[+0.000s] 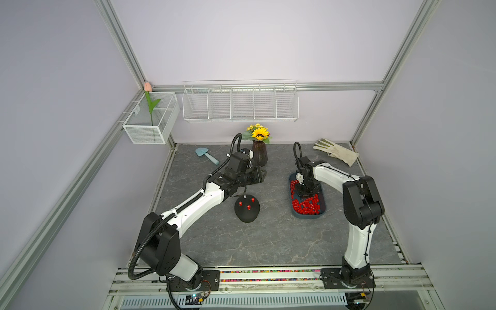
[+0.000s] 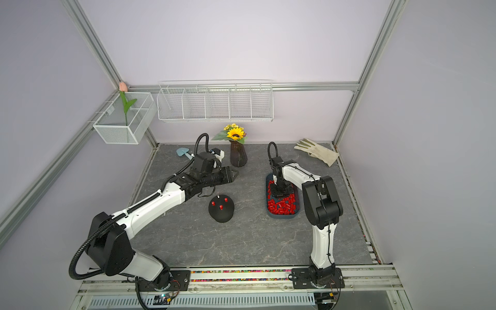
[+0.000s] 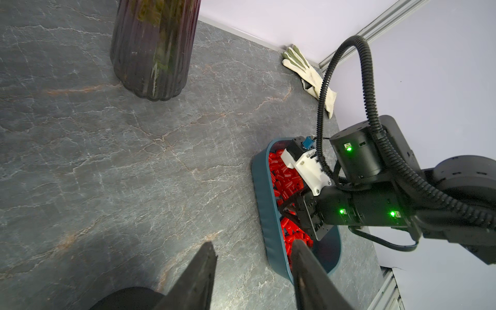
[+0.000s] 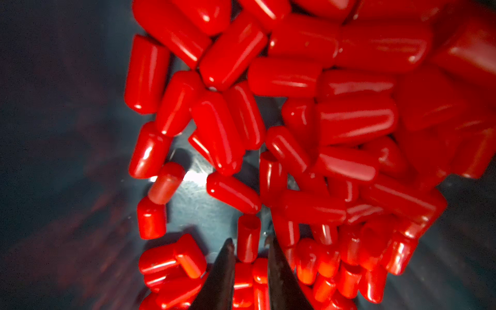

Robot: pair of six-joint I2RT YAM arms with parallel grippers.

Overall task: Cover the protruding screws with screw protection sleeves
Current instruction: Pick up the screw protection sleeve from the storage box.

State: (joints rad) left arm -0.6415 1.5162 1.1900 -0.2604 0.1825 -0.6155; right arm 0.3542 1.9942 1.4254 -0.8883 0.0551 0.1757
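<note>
Grey marbled tabletop (image 1: 268, 241) within lilac walls (image 1: 241, 40); left pincer (image 3: 253, 244) released, right pincer (image 4: 249, 243) part open among red sleeves (image 4: 248, 230).

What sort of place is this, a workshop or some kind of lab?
Most likely a robot test booth in a lab, dressed as a gardening bench: two arms bolted to a rail, a plain-walled aluminium frame, and props like a vase, glove and trowel.

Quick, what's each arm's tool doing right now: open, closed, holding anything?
Left tool: open, holding nothing.
Right tool: part open around one red screw protection sleeve, not gripping it yet.
</note>
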